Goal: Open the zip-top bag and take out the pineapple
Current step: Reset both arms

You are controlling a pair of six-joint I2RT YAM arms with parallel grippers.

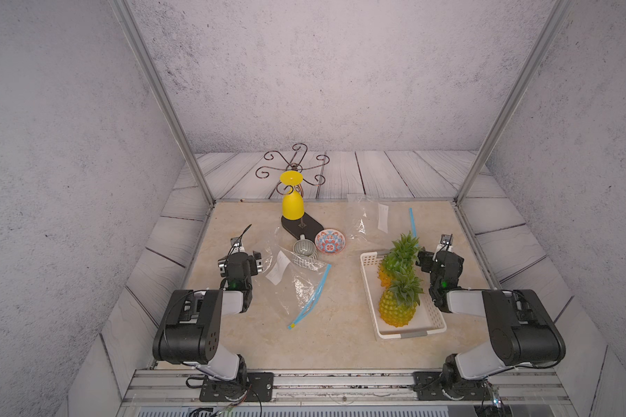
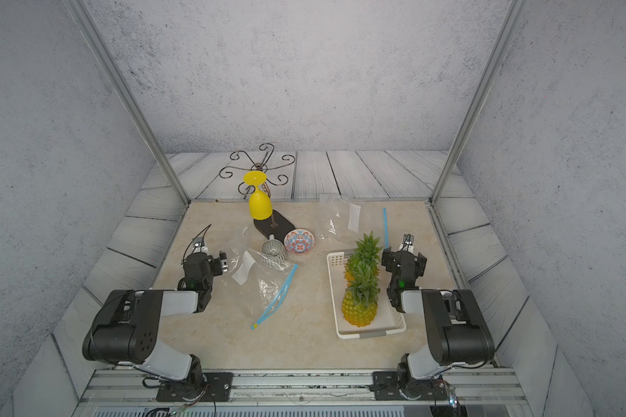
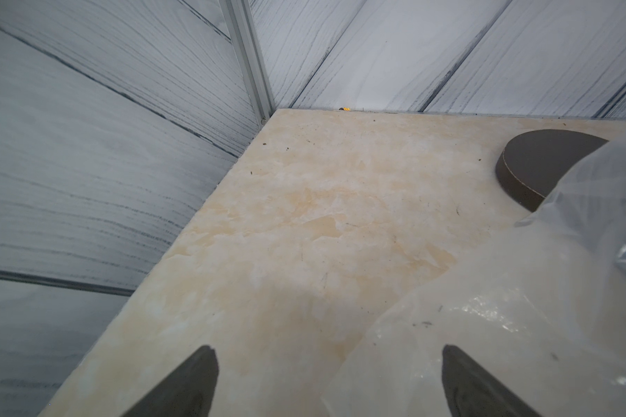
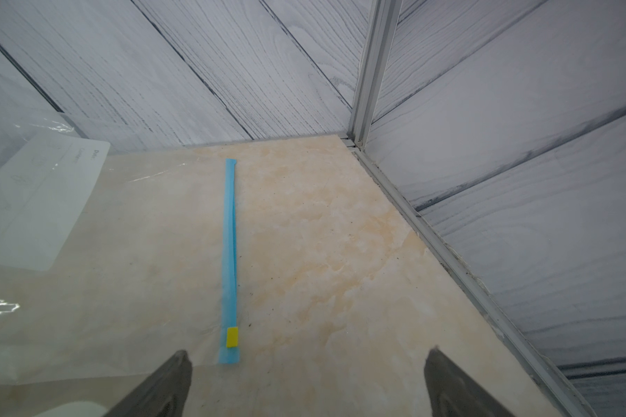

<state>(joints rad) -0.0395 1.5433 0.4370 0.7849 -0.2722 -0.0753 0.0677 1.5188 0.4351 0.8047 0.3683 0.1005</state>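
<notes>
Partly hidden rear pineapple, far bag faint

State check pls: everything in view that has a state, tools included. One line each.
left tool: open, empty
right tool: open, empty
near bag: zip parted, no pineapple inside
far bag: flat, zip looks shut, empty
pineapples: both lying in white basket, out of the bags
striped mug: upright
patterned bowl: upright, empty
yellow goblet: upside down
</notes>
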